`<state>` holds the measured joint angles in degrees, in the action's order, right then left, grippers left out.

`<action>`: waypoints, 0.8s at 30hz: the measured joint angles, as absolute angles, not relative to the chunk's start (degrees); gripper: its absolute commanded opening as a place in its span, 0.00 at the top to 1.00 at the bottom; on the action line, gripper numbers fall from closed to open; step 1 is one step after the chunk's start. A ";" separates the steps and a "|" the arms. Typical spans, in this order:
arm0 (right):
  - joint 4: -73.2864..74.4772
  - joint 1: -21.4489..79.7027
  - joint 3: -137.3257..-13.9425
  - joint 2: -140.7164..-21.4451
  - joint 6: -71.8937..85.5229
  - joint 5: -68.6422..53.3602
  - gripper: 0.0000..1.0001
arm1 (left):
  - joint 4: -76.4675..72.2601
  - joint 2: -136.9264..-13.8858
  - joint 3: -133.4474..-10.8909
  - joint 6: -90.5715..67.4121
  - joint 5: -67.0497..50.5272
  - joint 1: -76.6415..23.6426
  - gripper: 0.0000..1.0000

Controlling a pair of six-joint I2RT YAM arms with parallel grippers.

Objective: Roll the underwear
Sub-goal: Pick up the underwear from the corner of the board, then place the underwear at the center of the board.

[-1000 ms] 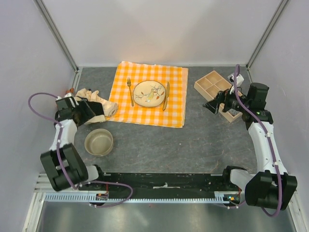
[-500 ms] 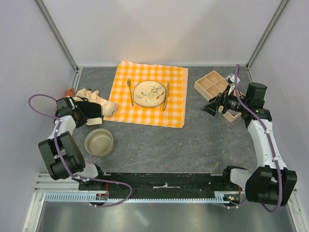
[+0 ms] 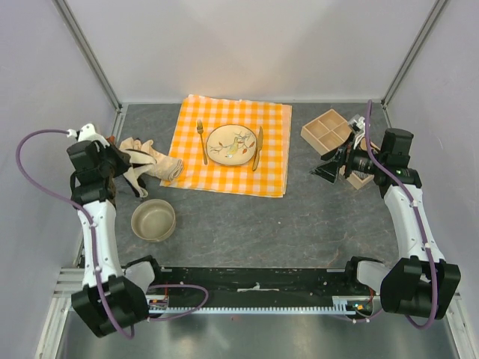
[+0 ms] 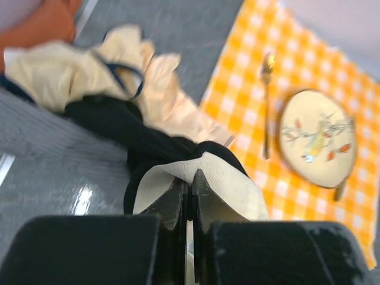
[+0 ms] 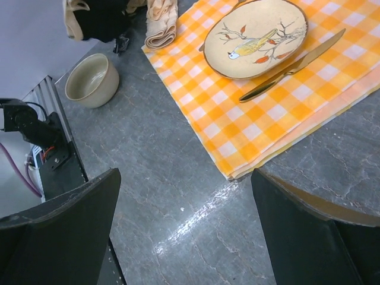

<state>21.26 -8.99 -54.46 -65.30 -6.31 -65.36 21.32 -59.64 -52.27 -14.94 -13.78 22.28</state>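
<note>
blurred all over in the left wrist view, with the lower part blocked by the dark body of the left end effector (image 4: 189,181). cut off at the top left corner there: an orange garment (image 4: 41,24). cut off too, at the top edge of the right wrist view: the underwear pile (image 5: 161,21). hard to tell apart from the dark left arm in the top view: a black garment with cream band (image 4: 178,157). pinched at that band between the pressed-together fingers of the left end effector, and draped from there back toward the pile. just behind it, cream garments (image 4: 59,65), heaped at the left edge of the desk (image 3: 299,217) beside the checked tablecloth (image 3: 269,153). well apart from all this, near a wooden box (image 3: 329,129), the right end effector (image 5: 184,178), spread wide, with nothing between its fingers.
</note>
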 measured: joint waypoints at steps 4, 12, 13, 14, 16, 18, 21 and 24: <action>21.87 -8.99 -54.43 -65.21 -7.53 -66.83 0.02 | 22.02 -53.98 -55.81 -15.40 -15.51 18.87 0.98; 24.99 -8.25 -54.02 -63.24 -15.59 -69.69 0.02 | 25.26 -49.21 -61.28 -15.81 -21.02 5.72 0.98; 25.61 -7.81 -53.80 -62.72 -17.26 -70.24 0.02 | 25.34 -48.53 -61.47 -16.08 -21.45 3.44 0.98; 26.92 -7.05 -53.63 -62.00 -19.97 -70.87 0.02 | 25.41 -47.77 -61.63 -16.49 -21.67 0.40 0.98; 30.02 -5.61 -53.41 -60.80 -26.59 -71.99 0.02 | 25.45 -46.33 -61.73 -17.56 -22.70 -5.69 0.98; 33.98 -4.36 -53.39 -60.12 -32.93 -72.86 0.02 | 25.50 -45.34 -61.73 -18.70 -23.20 -10.33 0.98; 43.55 -3.42 -53.49 -60.29 -47.33 -74.41 0.02 | 24.93 -44.42 -61.32 -21.63 -23.11 -18.15 0.98; 53.91 -2.63 -53.49 -61.19 -62.54 -75.00 0.02 | 22.48 -44.36 -59.00 -25.06 -22.83 -25.78 0.98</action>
